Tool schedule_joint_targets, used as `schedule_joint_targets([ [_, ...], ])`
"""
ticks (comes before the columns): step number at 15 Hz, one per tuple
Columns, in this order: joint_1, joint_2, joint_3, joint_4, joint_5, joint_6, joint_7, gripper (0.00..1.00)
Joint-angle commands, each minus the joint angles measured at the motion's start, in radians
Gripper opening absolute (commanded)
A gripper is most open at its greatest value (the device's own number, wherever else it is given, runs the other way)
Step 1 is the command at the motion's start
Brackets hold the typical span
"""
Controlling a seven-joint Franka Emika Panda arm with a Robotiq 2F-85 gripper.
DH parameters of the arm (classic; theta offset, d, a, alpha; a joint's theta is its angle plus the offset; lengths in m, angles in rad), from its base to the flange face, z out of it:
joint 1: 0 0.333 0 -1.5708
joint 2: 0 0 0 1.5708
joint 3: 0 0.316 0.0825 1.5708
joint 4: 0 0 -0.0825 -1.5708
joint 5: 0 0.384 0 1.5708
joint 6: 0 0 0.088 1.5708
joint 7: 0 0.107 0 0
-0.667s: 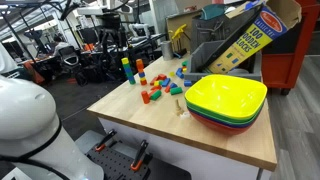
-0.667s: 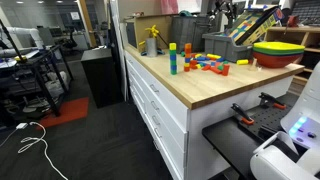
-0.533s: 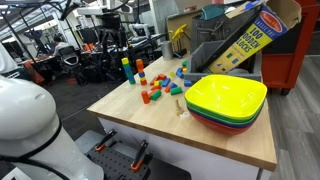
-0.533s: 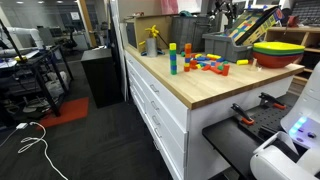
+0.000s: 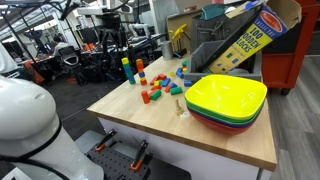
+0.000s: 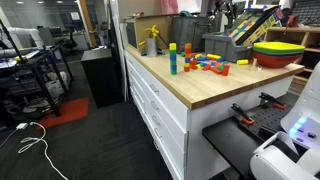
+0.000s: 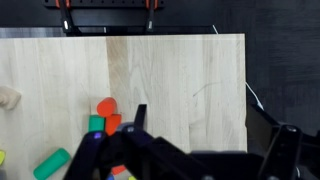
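Reading an exterior view, the blocks point(image 5: 155, 90) lie scattered on the surface point(image 5: 150, 125), with the stacked bowls point(image 5: 227, 103) close beside them; the gripper is high above the surface there. In an exterior view from the side, a block tower point(image 6: 172, 58) stands near the surface edge; a careless sideways sweep could topple it. In the wrist view, the gripper point(image 7: 215, 125) hangs spread wide, holding nothing, one finger point(image 7: 140, 118) showing just beside the red block point(image 7: 106, 105), orange block point(image 7: 113, 122) and green block point(image 7: 96, 124). A straight descent risks that finger landing on them and scattering the cluster.
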Motion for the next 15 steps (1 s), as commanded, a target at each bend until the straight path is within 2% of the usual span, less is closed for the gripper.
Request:
schedule_joint_targets([
  [1,-0.015,0.001,0.013,0.002,0.004,-0.003,-0.004,1.0],
  [6,-0.024,0.048,0.011,0.033,-0.007,0.016,-0.005,1.0],
  [15,-0.055,0.197,0.013,0.059,-0.036,0.171,0.042,1.0],
])
